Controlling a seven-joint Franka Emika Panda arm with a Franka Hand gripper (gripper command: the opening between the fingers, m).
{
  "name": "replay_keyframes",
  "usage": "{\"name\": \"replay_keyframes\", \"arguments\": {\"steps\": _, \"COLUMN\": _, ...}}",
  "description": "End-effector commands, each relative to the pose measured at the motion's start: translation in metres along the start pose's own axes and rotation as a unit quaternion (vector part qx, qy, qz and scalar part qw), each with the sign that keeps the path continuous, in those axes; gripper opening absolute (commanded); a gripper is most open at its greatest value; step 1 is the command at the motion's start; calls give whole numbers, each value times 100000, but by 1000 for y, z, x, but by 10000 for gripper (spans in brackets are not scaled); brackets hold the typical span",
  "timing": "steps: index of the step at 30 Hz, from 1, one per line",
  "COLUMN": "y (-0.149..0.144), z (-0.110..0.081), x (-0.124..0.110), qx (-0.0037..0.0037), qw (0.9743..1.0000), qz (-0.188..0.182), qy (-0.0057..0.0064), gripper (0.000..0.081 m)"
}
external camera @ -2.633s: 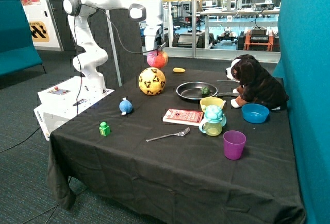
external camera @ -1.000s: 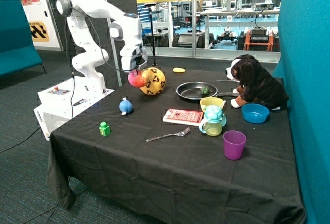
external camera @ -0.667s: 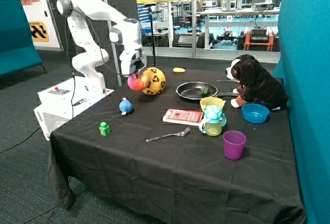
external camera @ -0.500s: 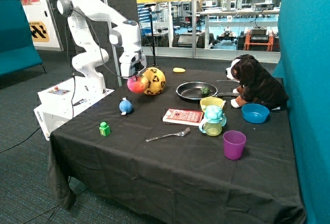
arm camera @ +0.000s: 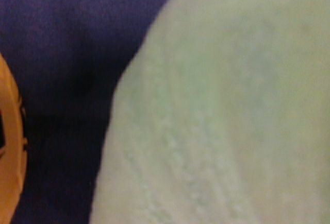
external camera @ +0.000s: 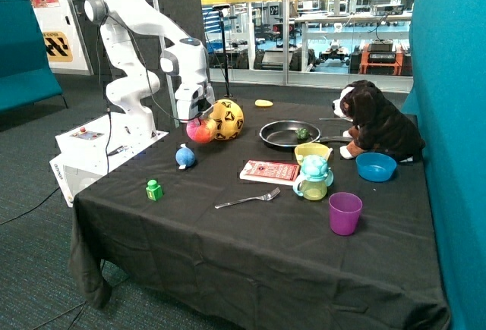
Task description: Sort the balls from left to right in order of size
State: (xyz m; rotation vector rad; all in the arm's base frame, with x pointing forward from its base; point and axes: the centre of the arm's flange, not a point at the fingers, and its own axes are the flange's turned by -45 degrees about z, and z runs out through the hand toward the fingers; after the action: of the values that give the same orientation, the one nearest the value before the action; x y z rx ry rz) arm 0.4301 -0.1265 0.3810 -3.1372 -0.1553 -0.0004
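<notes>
Gripper (external camera: 199,120): I see it clamped on the red ball (external camera: 201,130)
Red ball: close to yellow ball's (external camera: 225,119) left side
Blue ball (external camera: 185,156): nearer, apart

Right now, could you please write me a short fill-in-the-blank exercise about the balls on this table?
1. The gripper holds the ____ ball.
2. That ball sits right beside the yellow ____ ball.
3. The smallest ball is coloured ____.
4. The frying pan contains a small ____ object.

Missing words: red; soccer; blue; green
</notes>
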Motion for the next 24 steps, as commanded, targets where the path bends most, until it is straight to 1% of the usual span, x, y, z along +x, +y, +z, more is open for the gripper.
{"name": "replay_keyframes", "arguments": {"steps": 1, "y": -2, "z": 13, "x": -3, "qx": -28, "qw": 99999, "qz": -398, "qy": -13, "gripper": 0}}
{"name": "replay_keyframes", "arguments": {"steps": 9, "y": 2, "z": 27, "x": -4, "qx": -28, "qw": 100000, "qz": 144, "qy": -13, "gripper": 0}}
{"name": "replay_keyframes", "arguments": {"steps": 15, "y": -5, "z": 30, "x": -1, "qx": -28, "qw": 99999, "qz": -536, "qy": -13, "gripper": 0}}
{"name": "replay_keyframes", "arguments": {"steps": 16, "y": -7, "z": 28, "x": 0, "qx": -28, "qw": 99996, "qz": -938, "qy": -13, "gripper": 29}}
{"name": "replay_keyframes", "arguments": {"steps": 19, "y": -16, "z": 23, "x": 6, "qx": -28, "qw": 99969, "qz": -2492, "qy": -14, "gripper": 533}}
{"name": "replay_keyframes", "arguments": {"steps": 20, "y": -19, "z": 21, "x": 8, "qx": -28, "qw": 99946, "qz": -3277, "qy": -14, "gripper": 670}}
{"name": "replay_keyframes", "arguments": {"steps": 21, "y": -22, "z": 20, "x": 9, "qx": -28, "qw": 99936, "qz": -3583, "qy": -14, "gripper": 739}}
{"name": "replay_keyframes", "arguments": {"steps": 22, "y": -24, "z": 20, "x": 10, "qx": -28, "qw": 99924, "qz": -3904, "qy": -14, "gripper": 774}}
{"name": "replay_keyframes", "arguments": {"steps": 24, "y": -27, "z": 20, "x": 11, "qx": -28, "qw": 99918, "qz": -4049, "qy": -14, "gripper": 799}}
